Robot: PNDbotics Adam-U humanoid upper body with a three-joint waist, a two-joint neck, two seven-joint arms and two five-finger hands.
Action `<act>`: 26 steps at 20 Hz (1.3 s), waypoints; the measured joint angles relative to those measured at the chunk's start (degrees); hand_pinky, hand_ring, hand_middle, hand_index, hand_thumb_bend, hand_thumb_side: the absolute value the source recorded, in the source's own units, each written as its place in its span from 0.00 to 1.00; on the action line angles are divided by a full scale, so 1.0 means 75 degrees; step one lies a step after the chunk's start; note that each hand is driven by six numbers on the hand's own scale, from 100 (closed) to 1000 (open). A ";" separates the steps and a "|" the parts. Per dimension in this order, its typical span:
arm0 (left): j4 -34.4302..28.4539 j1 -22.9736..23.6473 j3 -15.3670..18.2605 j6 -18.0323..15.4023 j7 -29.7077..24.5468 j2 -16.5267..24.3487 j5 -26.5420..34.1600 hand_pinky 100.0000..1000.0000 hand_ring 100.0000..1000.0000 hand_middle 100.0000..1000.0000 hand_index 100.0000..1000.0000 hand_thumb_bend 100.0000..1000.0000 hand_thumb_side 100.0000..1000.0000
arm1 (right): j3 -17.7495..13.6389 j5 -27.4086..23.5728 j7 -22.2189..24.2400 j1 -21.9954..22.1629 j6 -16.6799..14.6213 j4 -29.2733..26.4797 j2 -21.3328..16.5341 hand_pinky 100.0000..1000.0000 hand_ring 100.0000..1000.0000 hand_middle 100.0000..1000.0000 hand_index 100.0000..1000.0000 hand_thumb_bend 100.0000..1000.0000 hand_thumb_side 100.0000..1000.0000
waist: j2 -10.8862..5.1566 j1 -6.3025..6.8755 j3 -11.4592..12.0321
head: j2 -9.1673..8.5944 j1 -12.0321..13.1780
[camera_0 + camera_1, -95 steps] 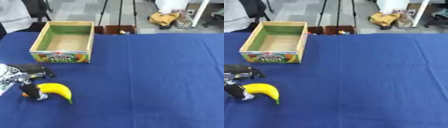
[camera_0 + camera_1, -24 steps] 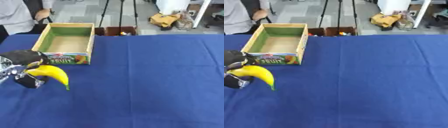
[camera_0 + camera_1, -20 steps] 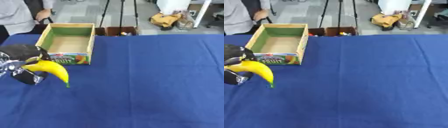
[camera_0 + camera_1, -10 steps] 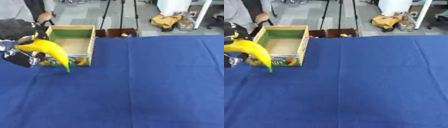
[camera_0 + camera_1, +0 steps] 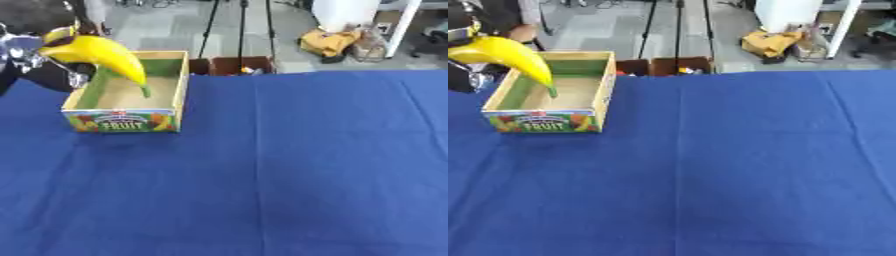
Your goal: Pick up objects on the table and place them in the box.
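Observation:
A yellow banana (image 5: pixel 103 55) hangs in the air over the left side of the open cardboard fruit box (image 5: pixel 179 85), its green tip pointing down into the box. My left hand (image 5: pixel 33 37) holds the banana's upper end at the far left, fingers curled round it. The box stands on the blue table (image 5: pixel 289 165) at the back left, with a green inner wall and a brown floor; nothing shows inside it. My right hand is in neither view.
Beyond the table's far edge are tripod legs (image 5: pixel 241 30), a small brown crate (image 5: pixel 236 65), a yellow bag (image 5: pixel 328 42) and a white column (image 5: pixel 789 14). A person's hand (image 5: pixel 521 33) shows behind the box.
My left hand has lifted the banana off the table front left and carried it up and back until it hangs over the box. The camera's view has barely shifted.

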 measured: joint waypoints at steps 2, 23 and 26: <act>0.0382 -0.0145 0.0111 0.0009 0.0166 -0.0260 -0.0223 0.15 0.53 0.62 0.72 0.00 0.09 | 0.0001 0.0000 0.0012 -0.0031 -0.0017 0.0000 -0.0004 0.77 0.86 0.76 0.81 0.00 1.00 | 0.0038 -0.0029 -0.0039 | -0.0038 -0.0002; 0.4284 -0.1257 0.1604 0.0452 0.2442 -0.2081 -0.2645 0.14 0.52 0.61 0.71 0.00 0.07 | 0.0110 0.0030 0.0124 -0.0330 -0.0173 0.0000 0.0000 0.77 0.86 0.76 0.81 0.00 1.00 | 0.0620 -0.0133 -0.0367 | -0.0633 0.0268; 0.4694 -0.1339 0.1803 0.0589 0.2674 -0.2223 -0.3016 0.13 0.52 0.60 0.71 0.00 0.08 | 0.0141 0.0038 0.0136 -0.0389 -0.0185 0.0000 0.0007 0.77 0.86 0.76 0.81 0.00 1.00 | 0.0690 -0.0135 -0.0416 | -0.0698 0.0299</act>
